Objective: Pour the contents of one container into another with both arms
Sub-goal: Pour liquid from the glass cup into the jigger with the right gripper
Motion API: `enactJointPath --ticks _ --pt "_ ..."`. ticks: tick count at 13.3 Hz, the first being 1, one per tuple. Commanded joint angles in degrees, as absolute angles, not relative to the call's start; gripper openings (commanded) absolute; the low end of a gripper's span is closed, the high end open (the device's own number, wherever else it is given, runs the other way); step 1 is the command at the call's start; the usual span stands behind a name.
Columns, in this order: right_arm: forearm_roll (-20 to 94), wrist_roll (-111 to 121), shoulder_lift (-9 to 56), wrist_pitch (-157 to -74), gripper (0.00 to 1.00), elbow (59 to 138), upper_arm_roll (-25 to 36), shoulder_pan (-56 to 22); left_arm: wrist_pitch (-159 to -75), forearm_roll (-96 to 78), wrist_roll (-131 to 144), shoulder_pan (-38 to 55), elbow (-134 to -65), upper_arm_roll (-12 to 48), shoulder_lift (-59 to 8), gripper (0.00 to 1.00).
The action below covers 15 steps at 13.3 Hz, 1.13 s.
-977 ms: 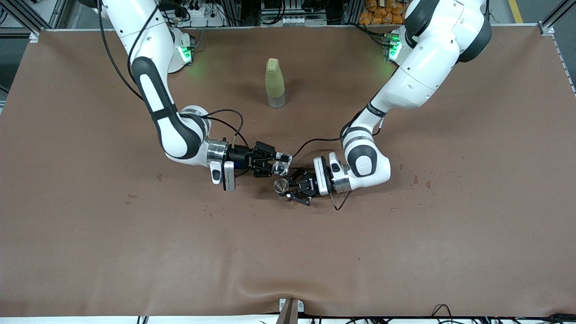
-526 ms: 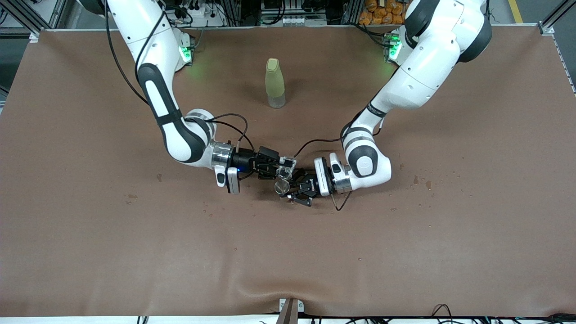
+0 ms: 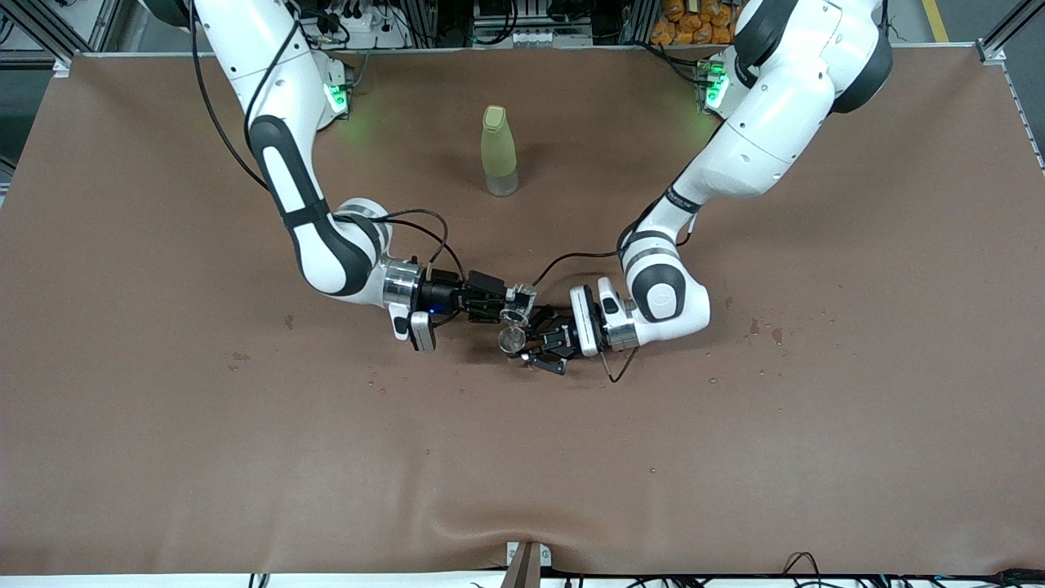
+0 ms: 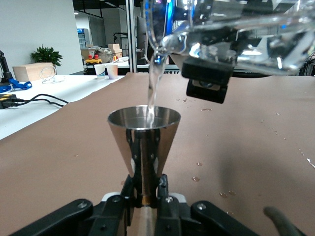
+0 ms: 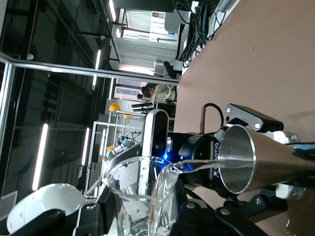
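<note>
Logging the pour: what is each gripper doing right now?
Left gripper: shut on the steel cone cup, upright.
Right gripper: shut on the clear glass beaker, tipped over it, pouring.

Both arms reaching to the table's middle, wrists level.
We are keeping our right gripper (image 3: 508, 304) and left gripper (image 3: 531, 343) clamped, tips nearly meeting.

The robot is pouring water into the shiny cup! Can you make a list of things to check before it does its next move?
1. Left pincer gripping the metal cup: ok.
2. Right pincer holding the glass beaker: ok.
3. Water stream landing inside the cup: ok.
4. Cup upright: ok.
5. How full the cup is: cannot tell.
6. Table cloth dry: not ok, droplets near the cup.
</note>
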<state>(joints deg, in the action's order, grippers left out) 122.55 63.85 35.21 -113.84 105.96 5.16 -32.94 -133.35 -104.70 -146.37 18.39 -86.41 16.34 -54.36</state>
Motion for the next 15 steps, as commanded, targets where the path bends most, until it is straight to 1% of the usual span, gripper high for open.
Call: enactJointPath --ticks 1,9,15 --pt "124.45 60.65 35.86 -113.47 0.0 104.85 5.1 -32.87 -134.03 -106.79 -146.78 18.81 -86.84 16.08 -53.7 0.0" --pt "129.19 51.61 36.3 -112.16 0.0 104.68 5.1 -32.69 -134.03 -106.79 -146.69 18.81 -86.75 16.08 -53.7 0.0" --pt "129.64 44.12 37.09 -111.53 0.0 105.29 5.01 -32.43 -134.03 -106.79 -146.69 18.81 -86.75 16.08 -53.7 0.0"
